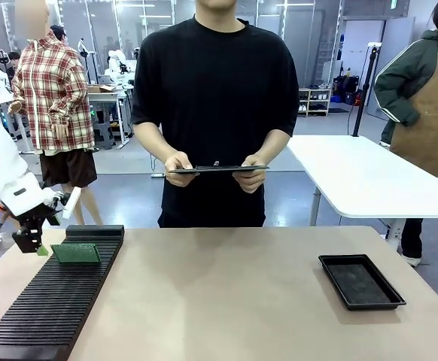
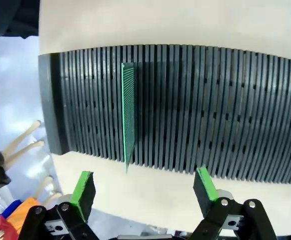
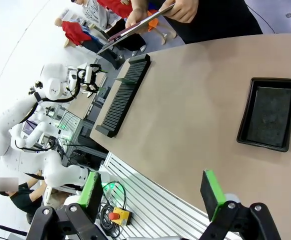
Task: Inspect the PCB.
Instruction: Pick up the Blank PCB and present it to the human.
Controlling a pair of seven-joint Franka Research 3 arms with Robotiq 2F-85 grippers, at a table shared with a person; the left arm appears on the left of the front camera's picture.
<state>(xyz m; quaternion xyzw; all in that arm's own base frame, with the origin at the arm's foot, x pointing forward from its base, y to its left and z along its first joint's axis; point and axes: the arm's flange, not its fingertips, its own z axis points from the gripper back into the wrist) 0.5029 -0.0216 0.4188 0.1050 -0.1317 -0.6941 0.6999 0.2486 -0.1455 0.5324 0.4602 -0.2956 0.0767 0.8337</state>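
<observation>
The green PCB (image 1: pixel 76 253) stands on edge in a slot near the far end of the black slotted rack (image 1: pixel 50 301). In the left wrist view the PCB (image 2: pixel 128 117) shows as a thin green strip across the rack (image 2: pixel 210 115). My left gripper (image 1: pixel 32 242) hovers open just left of the board, beside the rack; its green-padded fingers (image 2: pixel 83 192) stand wide apart with nothing between them. My right gripper (image 3: pixel 150 192) is open and high above the table's near edge, holding nothing.
A shallow black tray (image 1: pixel 360 280) lies on the table's right side. A person in black stands at the far edge holding a dark clipboard (image 1: pixel 217 169) in both hands. Bare tabletop (image 1: pixel 226 293) lies between rack and tray.
</observation>
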